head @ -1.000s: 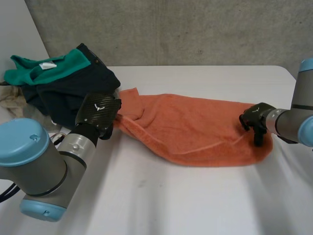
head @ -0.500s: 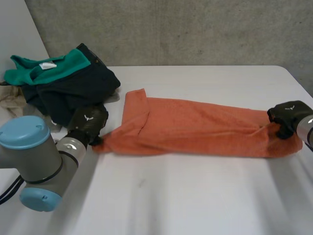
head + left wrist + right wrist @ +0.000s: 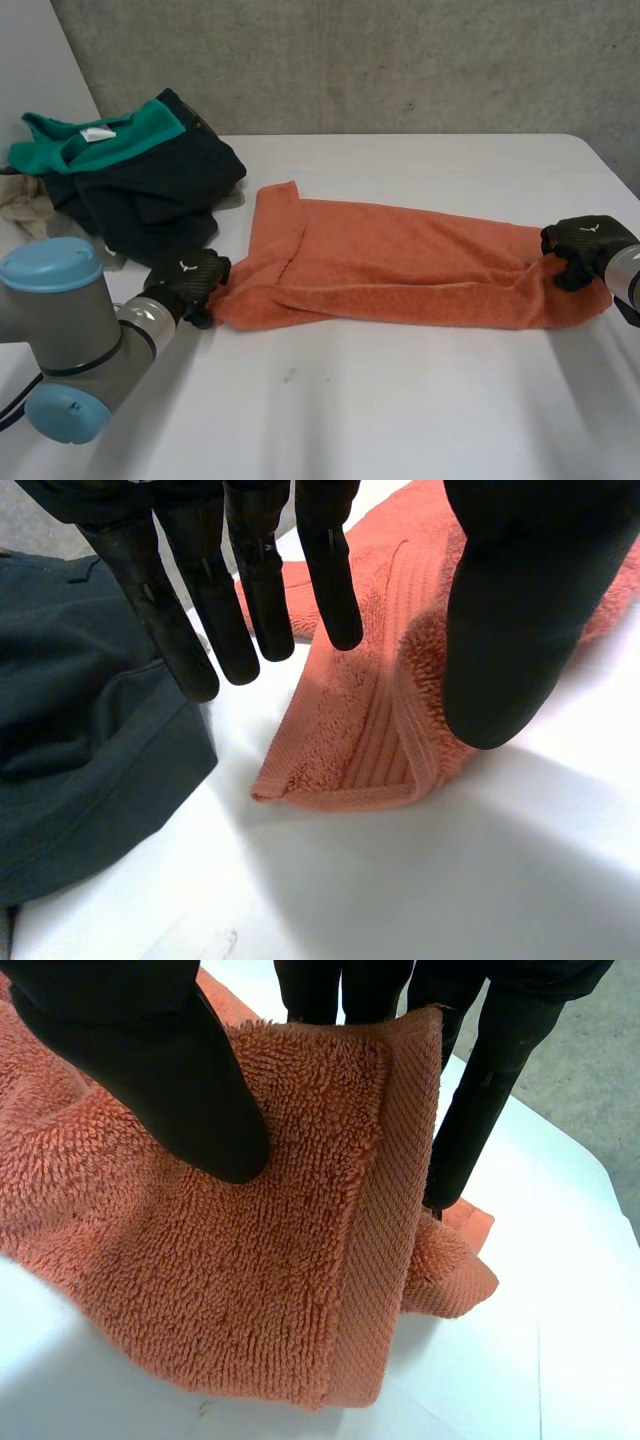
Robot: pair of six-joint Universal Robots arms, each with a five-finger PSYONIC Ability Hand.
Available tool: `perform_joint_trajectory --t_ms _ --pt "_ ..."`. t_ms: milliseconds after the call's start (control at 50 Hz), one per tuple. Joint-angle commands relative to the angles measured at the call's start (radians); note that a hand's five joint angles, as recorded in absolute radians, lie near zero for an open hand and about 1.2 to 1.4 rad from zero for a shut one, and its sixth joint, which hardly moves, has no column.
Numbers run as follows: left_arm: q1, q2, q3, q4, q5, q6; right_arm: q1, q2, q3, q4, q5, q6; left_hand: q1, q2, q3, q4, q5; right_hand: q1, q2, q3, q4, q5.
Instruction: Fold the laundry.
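An orange towel (image 3: 400,265) lies stretched across the white table (image 3: 380,400), folded lengthwise. My left hand (image 3: 190,280) is at the towel's left end. In the left wrist view its fingers (image 3: 250,610) are straight and spread from the thumb, above the towel's corner (image 3: 350,750), which lies flat on the table. My right hand (image 3: 585,245) is at the towel's right end. There the thumb (image 3: 150,1060) presses the towel's edge (image 3: 250,1290) against the fingers behind it, lifting that end a little.
A pile of clothes sits at the back left: a green garment (image 3: 110,135) on dark navy ones (image 3: 150,190), with a beige cloth (image 3: 20,205) beside it. The dark garment (image 3: 80,730) lies close beside my left hand. A concrete wall stands behind the table.
Both hands drew the towel out lengthwise. The left hand then came nearer and lower and opened, dropping its corner. The right hand closed on its end and keeps it.
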Motion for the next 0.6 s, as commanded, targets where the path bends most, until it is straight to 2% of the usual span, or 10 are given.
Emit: perform_joint_trajectory --t_ms 20,160,200,240,260,340,360,420,600 --pt "0.0 0.014 0.003 -0.06 0.001 -0.012 0.003 0.0 0.003 -0.001 0.0 0.0 0.051 0.058 0.054 0.059 0.066 0.285 0.22 0.207 0.199 0.243" --pt "0.0 -0.019 0.04 -0.066 0.0 -0.02 0.003 0.0 0.005 -0.002 0.003 0.001 0.107 0.113 0.109 0.114 0.121 0.285 0.22 0.207 0.199 0.243" --pt "0.001 -0.038 0.058 -0.066 0.0 -0.02 0.001 0.0 0.005 -0.002 0.005 0.003 0.244 0.251 0.247 0.252 0.259 0.285 0.22 0.207 0.199 0.243" --pt "0.001 -0.078 0.097 -0.068 -0.012 -0.02 0.001 0.0 0.005 -0.002 0.008 0.003 0.692 0.699 0.695 0.7 0.707 0.285 0.22 0.207 0.199 0.243" --pt "0.0 -0.088 0.111 -0.068 -0.014 -0.02 0.003 -0.006 0.003 -0.001 0.009 0.003 0.769 0.776 0.772 0.777 0.784 0.285 0.22 0.207 0.199 0.243" --pt "0.0 -0.083 0.154 -0.068 -0.06 -0.021 0.007 -0.064 -0.009 0.012 0.011 0.004 0.77 0.777 0.773 0.778 0.785 0.285 0.22 0.207 0.199 0.243" --pt "0.001 -0.037 0.161 -0.068 -0.093 -0.023 0.007 -0.084 -0.011 0.012 0.011 0.003 0.77 0.777 0.773 0.778 0.785 0.285 0.22 0.207 0.199 0.243" --pt "0.006 0.091 0.158 -0.066 -0.126 -0.035 0.0 -0.161 -0.028 0.03 0.003 0.0 0.77 0.777 0.773 0.778 0.785 0.285 0.22 0.207 0.199 0.243" --pt "0.012 0.435 0.138 -0.072 -0.123 -0.041 -0.04 -0.333 -0.204 0.286 -0.006 -0.074 0.77 0.777 0.773 0.778 0.785 0.285 0.22 0.207 0.199 0.243"
